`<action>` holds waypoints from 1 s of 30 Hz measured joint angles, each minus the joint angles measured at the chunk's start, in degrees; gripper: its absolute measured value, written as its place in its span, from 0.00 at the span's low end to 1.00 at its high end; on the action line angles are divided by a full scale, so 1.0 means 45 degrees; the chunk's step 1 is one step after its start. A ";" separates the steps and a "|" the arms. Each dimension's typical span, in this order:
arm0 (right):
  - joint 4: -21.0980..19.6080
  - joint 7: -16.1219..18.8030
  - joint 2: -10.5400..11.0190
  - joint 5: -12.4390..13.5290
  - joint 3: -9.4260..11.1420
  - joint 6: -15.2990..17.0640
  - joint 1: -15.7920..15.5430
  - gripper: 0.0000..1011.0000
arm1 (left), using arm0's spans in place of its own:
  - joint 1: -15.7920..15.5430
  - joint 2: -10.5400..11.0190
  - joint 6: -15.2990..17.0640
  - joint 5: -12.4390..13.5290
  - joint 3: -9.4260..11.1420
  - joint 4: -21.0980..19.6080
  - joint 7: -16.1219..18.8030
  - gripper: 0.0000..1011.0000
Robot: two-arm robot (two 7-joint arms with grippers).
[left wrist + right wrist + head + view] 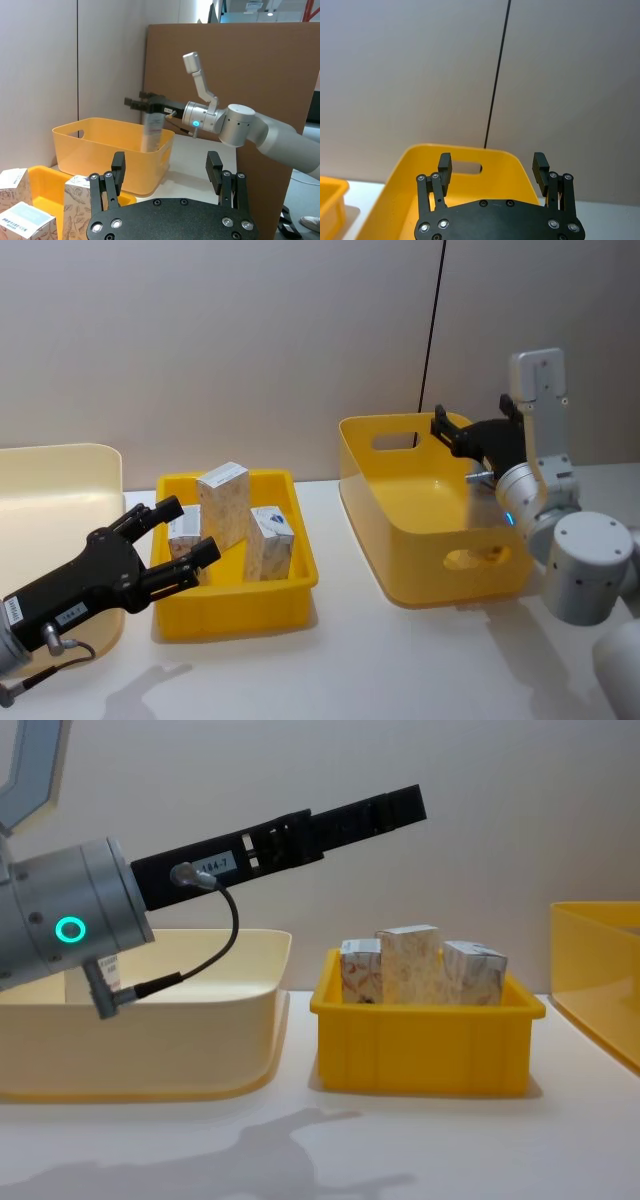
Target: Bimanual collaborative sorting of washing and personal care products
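Left tool [190, 528], wide open and empty, hovers at close-packed cartons [225, 502] in the small yellow tray [235, 605] and could topple a neighbour; right tool [492, 161], also open, hangs over the large bin [420, 575], a blurred tube [152, 130] just beneath.

Three bins stand in a row on the table [350, 665]: a wide bin [60, 454] at left, a small bin [235, 608] in the middle, a deep bin [420, 575] at right. Three cartons [224, 502] stand upright, side by side, in the small bin
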 joint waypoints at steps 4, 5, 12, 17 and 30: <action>-0.0462 0.0196 0.0038 0.0125 0.0155 -0.0456 -0.0248 0.99 | 0.0000 0.0000 0.0000 0.0000 0.0000 -0.0001 0.0000 0.99; -0.0549 0.0250 0.0046 0.0152 0.0186 -0.0563 -0.0292 0.99 | 0.0000 0.0000 0.0001 0.0001 0.0000 0.0000 0.0000 0.99; -0.1366 0.0602 0.0111 0.0369 0.0421 -0.1125 -0.0706 0.99 | 0.0000 0.0000 0.0000 0.0000 0.0000 0.0000 -0.0001 0.99; -0.1587 0.0700 0.0126 0.0432 0.0492 -0.1281 -0.0825 0.99 | 0.0000 0.0000 0.0000 0.0001 0.0000 -0.0001 0.0002 0.99; -0.2028 0.0898 0.0093 0.0580 0.0199 -0.1398 -0.1578 0.99 | 0.0324 0.0068 -0.0029 0.0764 0.0063 -0.0324 0.1252 0.99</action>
